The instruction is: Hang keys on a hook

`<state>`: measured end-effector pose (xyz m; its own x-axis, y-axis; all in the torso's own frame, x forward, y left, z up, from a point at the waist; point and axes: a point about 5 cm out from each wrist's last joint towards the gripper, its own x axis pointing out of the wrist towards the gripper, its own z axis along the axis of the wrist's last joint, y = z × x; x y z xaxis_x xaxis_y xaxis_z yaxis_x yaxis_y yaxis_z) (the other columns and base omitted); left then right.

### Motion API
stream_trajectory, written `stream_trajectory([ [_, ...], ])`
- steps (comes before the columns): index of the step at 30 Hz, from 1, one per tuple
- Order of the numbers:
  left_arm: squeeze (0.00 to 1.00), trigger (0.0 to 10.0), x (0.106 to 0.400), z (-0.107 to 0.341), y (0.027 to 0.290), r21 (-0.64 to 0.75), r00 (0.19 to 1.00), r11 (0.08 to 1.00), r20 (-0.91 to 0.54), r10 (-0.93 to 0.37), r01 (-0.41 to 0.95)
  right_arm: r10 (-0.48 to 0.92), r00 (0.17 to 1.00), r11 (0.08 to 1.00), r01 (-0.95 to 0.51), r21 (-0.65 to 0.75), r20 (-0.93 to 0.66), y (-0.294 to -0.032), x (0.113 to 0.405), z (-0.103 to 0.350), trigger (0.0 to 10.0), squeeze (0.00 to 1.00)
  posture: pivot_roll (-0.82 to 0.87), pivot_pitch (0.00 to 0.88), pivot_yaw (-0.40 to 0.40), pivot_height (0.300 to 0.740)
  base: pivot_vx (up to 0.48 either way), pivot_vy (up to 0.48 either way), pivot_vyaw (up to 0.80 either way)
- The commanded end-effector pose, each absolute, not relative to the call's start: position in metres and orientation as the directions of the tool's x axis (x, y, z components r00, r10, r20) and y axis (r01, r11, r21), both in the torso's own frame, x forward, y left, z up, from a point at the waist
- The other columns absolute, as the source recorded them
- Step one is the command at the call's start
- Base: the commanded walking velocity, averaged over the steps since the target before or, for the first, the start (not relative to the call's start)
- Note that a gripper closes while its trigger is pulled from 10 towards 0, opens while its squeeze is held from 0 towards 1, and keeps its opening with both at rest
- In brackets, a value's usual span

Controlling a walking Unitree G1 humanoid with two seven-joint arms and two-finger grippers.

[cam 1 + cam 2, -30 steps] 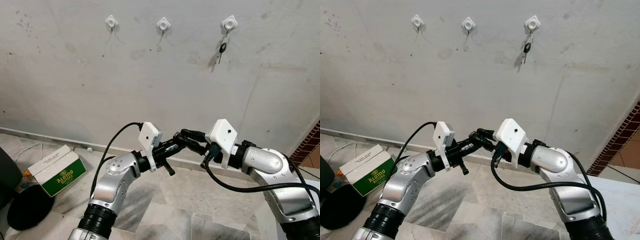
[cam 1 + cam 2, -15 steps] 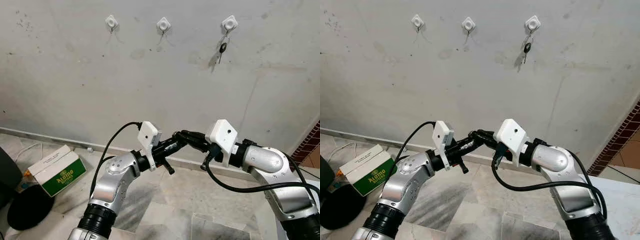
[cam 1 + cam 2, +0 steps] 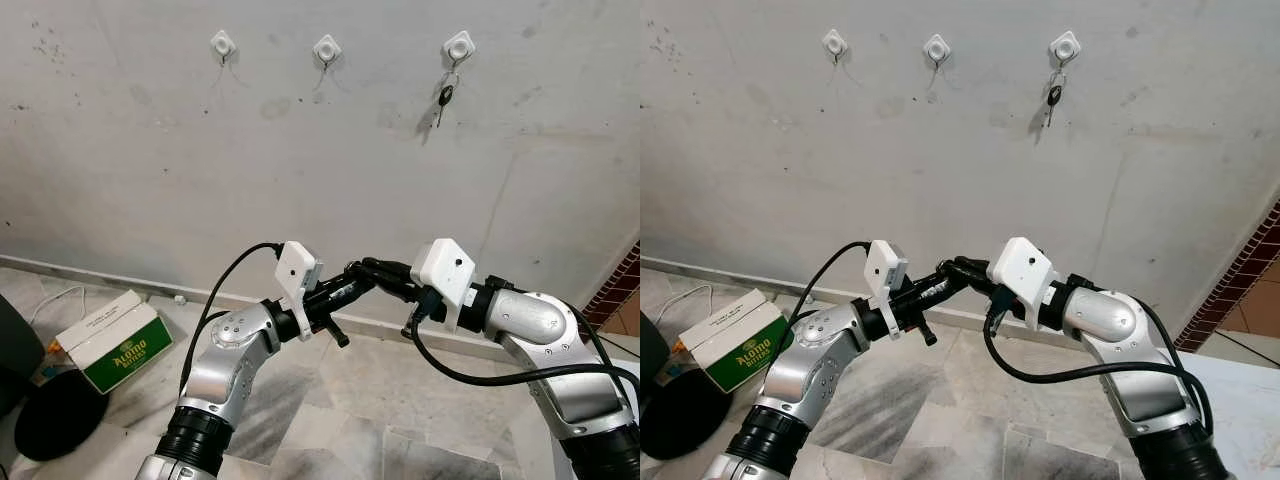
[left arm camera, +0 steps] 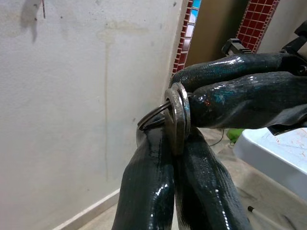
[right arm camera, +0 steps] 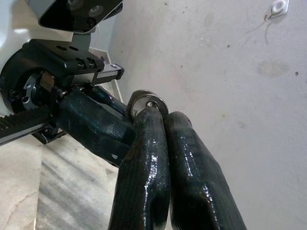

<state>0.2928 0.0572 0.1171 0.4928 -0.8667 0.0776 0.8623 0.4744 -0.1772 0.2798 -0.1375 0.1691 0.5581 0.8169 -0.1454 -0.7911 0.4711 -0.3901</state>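
Observation:
My two grippers meet fingertip to fingertip at chest height in front of the wall. A metal key ring [image 4: 177,112] is pinched between them. The left gripper [image 3: 356,280] is shut on the keys that hang on the ring. The right gripper [image 3: 374,270] is shut on the ring [image 5: 144,98] from the other side. The keys on the ring are partly hidden by the black fingers. High on the wall are three white hooks: left hook [image 3: 222,43], middle hook [image 3: 326,47] and right hook [image 3: 459,45]. A dark key [image 3: 445,96] hangs from the right hook.
A green and white carton [image 3: 112,340] lies on the marble floor at lower left, beside a black round object [image 3: 60,415]. A red brick edge [image 3: 615,290] borders the wall on the right. The plaster wall stands close ahead.
The joined fingertips have shifted only slightly; both grippers stay together on the ring and its keys. The wall, hooks and hanging key are as before.

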Motion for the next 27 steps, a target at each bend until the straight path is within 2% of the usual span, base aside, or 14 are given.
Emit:
stream_trajectory([
  [1,0.00,0.2,0.2912,0.1169,0.0584,-0.146,0.479,0.467,0.061,-0.875,0.872,0.781,0.614,0.520,-0.741,-0.426,-0.114,-0.1444,0.2885,0.1800,0.0,0.00,-0.07,0.000,0.104,0.740,0.000,0.000,0.00],
  [2,0.00,10.0,0.2910,0.1166,0.0581,-0.139,0.483,0.472,0.057,-0.874,0.871,0.782,0.613,0.519,-0.741,-0.426,-0.112,-0.1439,0.2885,0.1798,0.0,0.00,-0.07,0.000,0.104,0.740,0.000,0.000,0.00],
  [18,0.00,10.0,0.2896,0.1144,0.0560,-0.150,0.478,0.467,0.048,-0.877,0.871,0.781,0.617,0.524,-0.734,-0.432,-0.101,-0.1436,0.2885,0.1803,0.0,0.00,-0.07,0.000,0.106,0.740,0.000,0.000,0.00],
  [19,0.33,10.0,0.2898,0.1147,0.0561,-0.148,0.481,0.469,0.051,-0.875,0.870,0.781,0.617,0.524,-0.734,-0.432,-0.100,-0.1436,0.2886,0.1804,0.0,0.00,-0.07,0.000,0.106,0.740,0.000,0.000,0.00],
  [20,1.00,10.0,0.2898,0.1146,0.0560,-0.152,0.481,0.469,0.052,-0.875,0.870,0.781,0.616,0.524,-0.734,-0.432,-0.100,-0.1435,0.2886,0.1804,0.0,0.00,-0.07,0.000,0.106,0.740,0.000,0.000,0.00],
  [27,1.00,10.0,0.2893,0.1143,0.0558,-0.158,0.480,0.467,0.053,-0.876,0.870,0.783,0.615,0.524,-0.735,-0.429,-0.097,-0.1431,0.2887,0.1807,0.0,0.00,-0.07,0.000,0.106,0.740,0.000,0.000,0.00],
])
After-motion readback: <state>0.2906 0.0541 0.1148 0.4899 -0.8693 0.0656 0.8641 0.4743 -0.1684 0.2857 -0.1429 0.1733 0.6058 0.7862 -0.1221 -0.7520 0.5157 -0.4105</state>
